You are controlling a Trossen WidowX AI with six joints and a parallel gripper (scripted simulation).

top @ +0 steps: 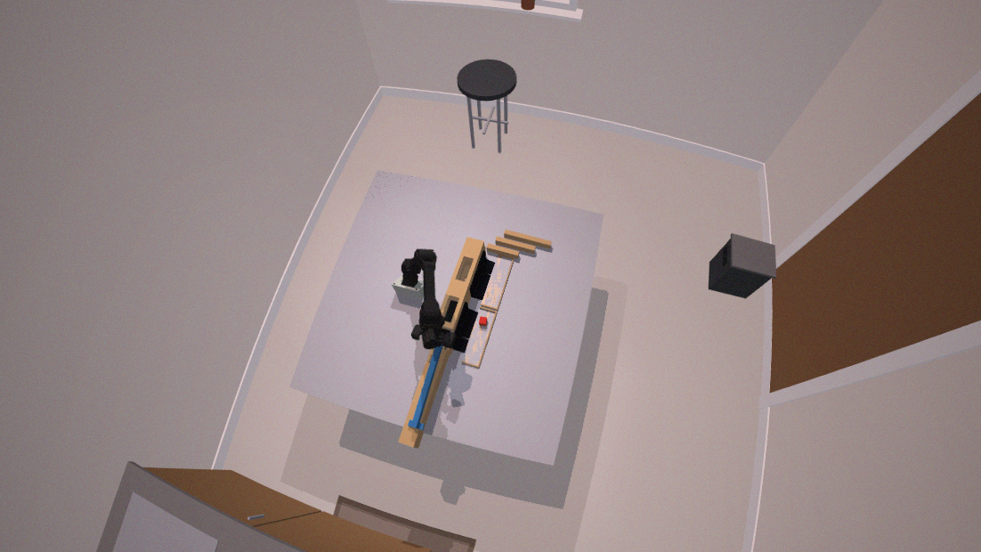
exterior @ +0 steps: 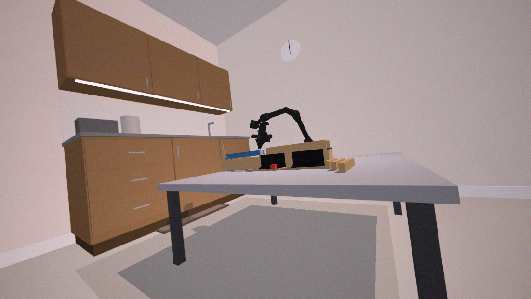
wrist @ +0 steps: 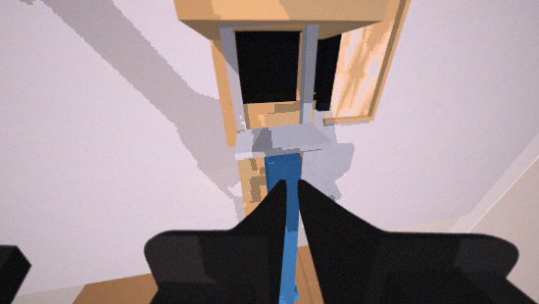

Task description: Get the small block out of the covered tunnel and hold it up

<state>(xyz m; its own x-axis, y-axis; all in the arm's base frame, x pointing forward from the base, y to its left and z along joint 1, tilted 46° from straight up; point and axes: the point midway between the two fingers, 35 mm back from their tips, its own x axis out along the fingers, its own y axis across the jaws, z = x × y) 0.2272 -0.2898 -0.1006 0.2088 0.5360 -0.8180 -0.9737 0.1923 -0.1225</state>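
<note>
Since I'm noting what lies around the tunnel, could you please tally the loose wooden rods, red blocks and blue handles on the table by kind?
Loose wooden rods: 3
Red block: 1
Blue handle: 1
Total: 5

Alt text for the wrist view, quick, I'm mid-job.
Black jaws, nearly closed with nothing between them, point at the blue handle below them. Beyond it, a grey frame leads toward the wooden tunnel, dark inside; no block shows.
</note>
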